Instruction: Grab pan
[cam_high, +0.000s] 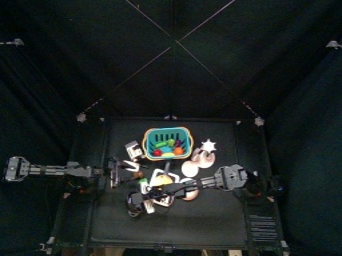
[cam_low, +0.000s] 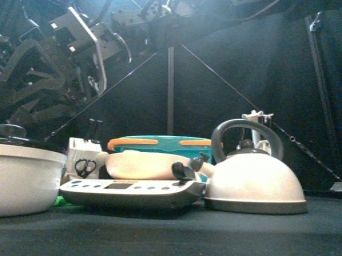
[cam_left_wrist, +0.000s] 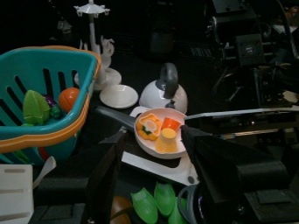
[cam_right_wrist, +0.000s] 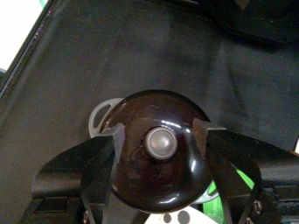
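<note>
The right claw (cam_right_wrist: 156, 175) hangs wide open straddling a dark glass lid (cam_right_wrist: 160, 157), while the pan (cam_left_wrist: 162, 131), holding food, sits on the white cooktop near the kettle (cam_left_wrist: 162, 90), its handle free to grasp; the left claw's state is unclear.

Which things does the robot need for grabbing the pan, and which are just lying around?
For the job: pan; right gripper, open, at a dark lid.
Just lying about: kettle; teal basket; white bowl; cooktop.
</note>
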